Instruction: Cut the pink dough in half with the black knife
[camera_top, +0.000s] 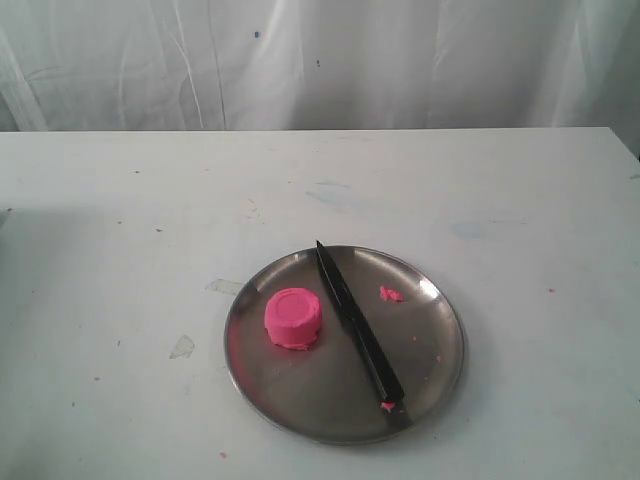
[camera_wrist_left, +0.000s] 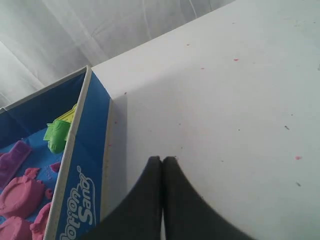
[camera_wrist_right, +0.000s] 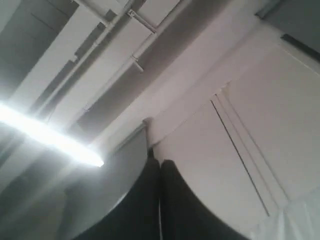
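Pink dough (camera_top: 293, 318) lies whole beside the black knife (camera_top: 358, 325); left fingers (camera_wrist_left: 144, 200) and right fingers (camera_wrist_right: 142, 200) clenched empty.

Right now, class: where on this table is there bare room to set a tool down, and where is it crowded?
Free: the table left of the steel plate, beyond it, and right of it. Crowded: the plate, with pink dough beside the black knife.

the white table (camera_top: 120, 250) lies open all round the steel plate (camera_top: 300, 388). on the plate the pink dough (camera_top: 293, 318) sits at 9 o'clock and the black knife (camera_top: 355, 320) runs from 12 to 5 o'clock, a narrow gap between them. in the left wrist view a blue box (camera_wrist_left: 85, 165) stands on the table.
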